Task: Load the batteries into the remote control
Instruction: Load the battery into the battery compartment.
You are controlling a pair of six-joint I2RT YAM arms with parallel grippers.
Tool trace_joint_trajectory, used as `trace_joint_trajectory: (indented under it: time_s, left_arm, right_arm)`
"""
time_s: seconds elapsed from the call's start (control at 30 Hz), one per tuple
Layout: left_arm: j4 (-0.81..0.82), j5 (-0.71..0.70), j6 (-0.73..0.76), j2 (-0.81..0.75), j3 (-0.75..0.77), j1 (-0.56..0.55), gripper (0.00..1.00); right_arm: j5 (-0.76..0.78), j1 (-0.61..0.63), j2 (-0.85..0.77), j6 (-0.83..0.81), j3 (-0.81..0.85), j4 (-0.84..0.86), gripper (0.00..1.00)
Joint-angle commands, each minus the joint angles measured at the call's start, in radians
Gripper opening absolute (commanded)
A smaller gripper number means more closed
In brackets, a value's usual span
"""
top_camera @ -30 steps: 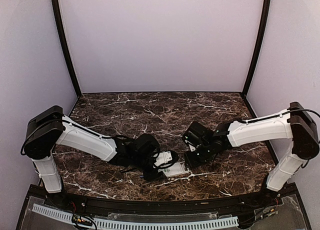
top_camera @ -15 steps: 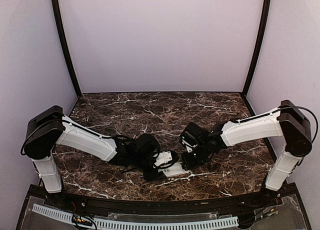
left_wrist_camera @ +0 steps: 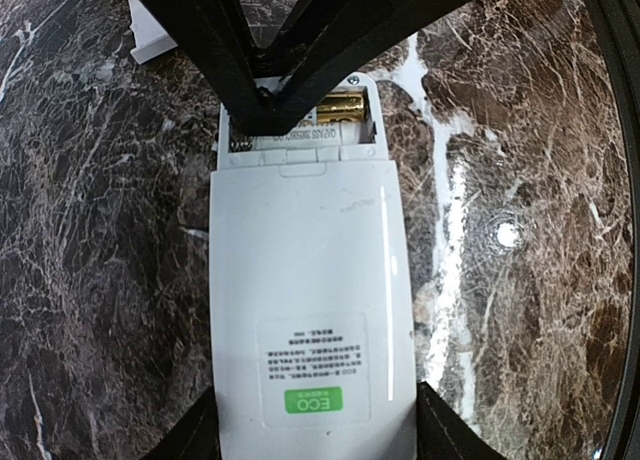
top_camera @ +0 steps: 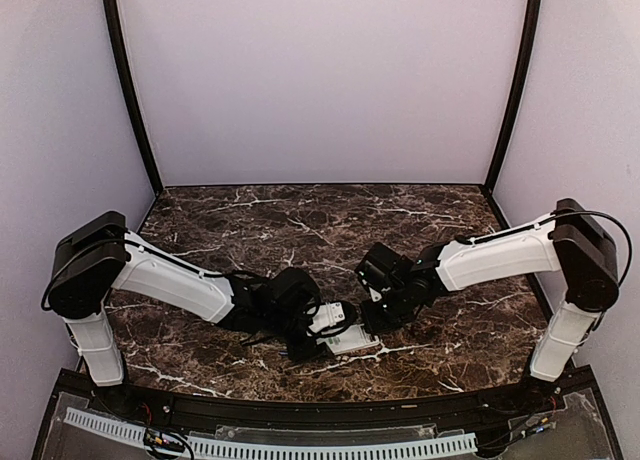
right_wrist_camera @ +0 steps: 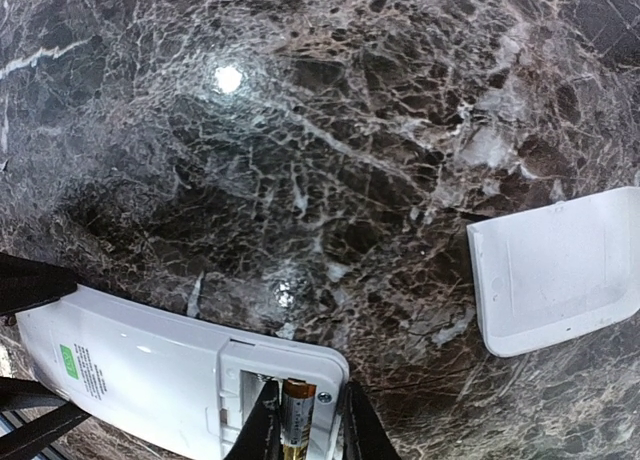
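The white remote control [left_wrist_camera: 310, 280] lies back up on the marble, with a green ECO label and its battery bay open at the far end. My left gripper [left_wrist_camera: 315, 435] is shut on its near end, a finger on each side. A gold battery [right_wrist_camera: 298, 410] lies in the bay [left_wrist_camera: 300, 115]. My right gripper [right_wrist_camera: 308, 420] reaches into that bay, its fingers narrow and straddling the battery. One finger touches it, and a small gap shows at the other, so a grip is unclear. In the top view both grippers [top_camera: 335, 330] [top_camera: 372, 320] meet at the remote control [top_camera: 352, 342].
The loose white battery cover [right_wrist_camera: 555, 270] lies flat on the marble beside the remote's open end, also seen as cover [left_wrist_camera: 150, 35]. Dark marble table [top_camera: 300, 220] stretches behind, with purple walls around and a black rail along the near edge.
My right arm has slid left and down to the remote's open end, and its fingers have drawn closer together. The left arm and the remote have not moved.
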Motion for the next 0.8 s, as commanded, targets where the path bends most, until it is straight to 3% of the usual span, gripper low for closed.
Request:
trace_joint_trajectory:
  time_s: [0.0,0.17,0.4,0.77]
  left_arm:
    - [-0.095,-0.014,0.032,0.017,-0.005,-0.002,0.34]
    - [-0.099,-0.013,0.031,0.016,-0.004,-0.001,0.34]
    - [-0.100,-0.001,0.041,-0.038,-0.006,-0.001,0.53]
    - [-0.093,0.015,0.035,-0.306,-0.044,0.003,0.78]
  right_arm:
    - [0.061,-0.001,0.024,-0.024,-0.012,-0.046,0.10]
    - [0.046,0.001,0.012,-0.036,0.000,-0.047,0.18]
    - [0.058,-0.001,-0.083,-0.091,0.033,-0.070,0.32]
    - [-0.012,-0.001,-0.261,-0.304,0.054,0.033,0.38]
